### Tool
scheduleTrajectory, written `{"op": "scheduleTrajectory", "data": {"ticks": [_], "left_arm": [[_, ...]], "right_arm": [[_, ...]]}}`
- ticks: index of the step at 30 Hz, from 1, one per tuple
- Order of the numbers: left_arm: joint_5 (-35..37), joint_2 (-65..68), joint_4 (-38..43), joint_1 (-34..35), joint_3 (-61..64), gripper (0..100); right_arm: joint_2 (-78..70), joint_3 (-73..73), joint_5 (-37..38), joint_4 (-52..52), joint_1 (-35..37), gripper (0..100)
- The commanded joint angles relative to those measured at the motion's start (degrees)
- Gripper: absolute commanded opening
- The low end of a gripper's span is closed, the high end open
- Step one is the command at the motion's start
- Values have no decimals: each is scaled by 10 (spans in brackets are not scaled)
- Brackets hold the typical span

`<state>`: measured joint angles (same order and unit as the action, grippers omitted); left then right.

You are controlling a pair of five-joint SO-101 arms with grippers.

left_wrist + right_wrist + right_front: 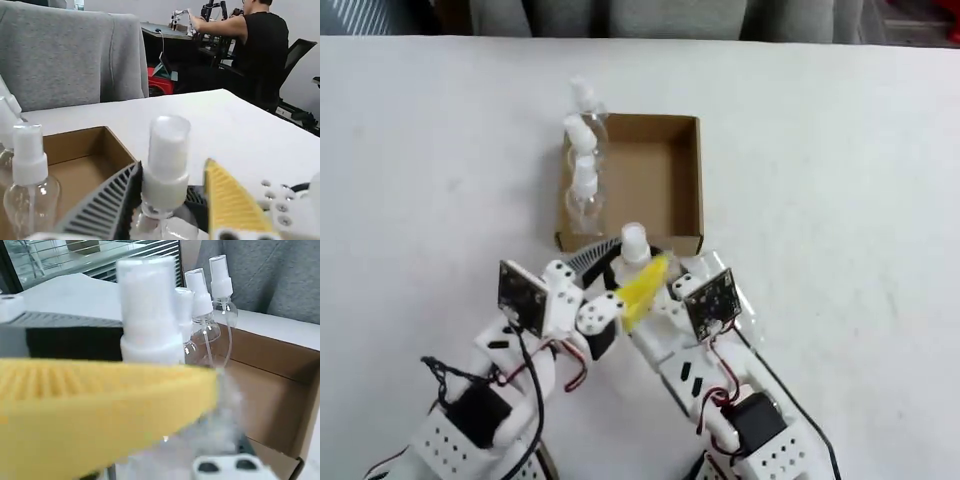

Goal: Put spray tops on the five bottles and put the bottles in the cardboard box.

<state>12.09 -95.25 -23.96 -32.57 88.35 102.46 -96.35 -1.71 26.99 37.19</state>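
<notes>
Spray bottle [633, 243] upright, top on, just outside cardboard box [692, 180] near wall. Left gripper [162, 192] open around its top, likely to steady it while top seats. Right gripper [658, 275] tight alongside; grip cannot tell. Capped bottles [584, 185] lined along one box wall, saving room.

The table [840, 150] has a plain white top. Grey upholstered seating [65, 55] stands along its far edge. In the room behind the seating, a red object [160, 80] sits low under a dark desk [160, 31]. A black office chair [300, 55] stands farther off. Window blinds [100, 252] hang beyond the table.
</notes>
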Motion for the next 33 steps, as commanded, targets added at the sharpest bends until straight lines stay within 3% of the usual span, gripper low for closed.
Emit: {"op": "scheduleTrajectory", "data": {"ticks": [1, 5, 19, 33], "left_arm": [[4, -73, -62, -8, -4, 293], [37, -99, -80, -7, -11, 295], [36, -96, -104, 13, -22, 297], [36, -96, -323, 39, -171, 295]], "right_arm": [[7, -5, -1, -1, -7, 15], [7, -5, -1, -1, -7, 15], [7, -5, -2, -6, -37, 15], [7, -5, -2, -29, -64, 15]]}}
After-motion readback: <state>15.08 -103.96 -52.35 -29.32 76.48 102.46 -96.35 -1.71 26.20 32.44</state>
